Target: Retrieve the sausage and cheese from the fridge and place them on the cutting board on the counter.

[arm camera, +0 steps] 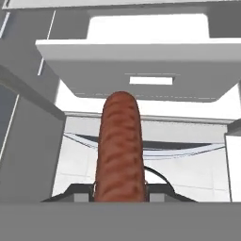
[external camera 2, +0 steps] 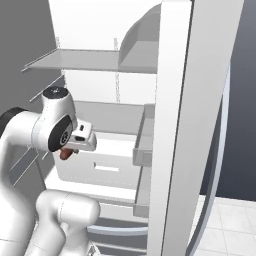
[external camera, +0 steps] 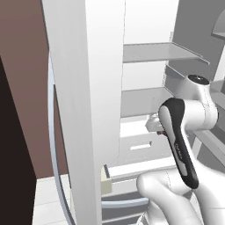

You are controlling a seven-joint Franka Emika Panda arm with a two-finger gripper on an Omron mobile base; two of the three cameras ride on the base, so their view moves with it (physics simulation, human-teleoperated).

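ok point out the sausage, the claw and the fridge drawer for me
sausage [arm camera: 118, 146]: hand view, middle of its reddish-brown body.
claw [arm camera: 119, 192]: hand view, between its fingertips, shut on the sausage.
fridge drawer [arm camera: 141, 70]: hand view, white front panel above the handle slot.

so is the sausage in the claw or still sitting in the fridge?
In the claw. The hand view shows the sausage rising from between the fingertips, off any shelf, in front of the white drawer; the right base view shows it under the claw.

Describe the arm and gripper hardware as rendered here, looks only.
Glossy white rounded arm segments with a black band along one link and a dark round joint cap on top. The gripper has a boxy white body with small dark marks; its jaws are small and dark. No cables visible.
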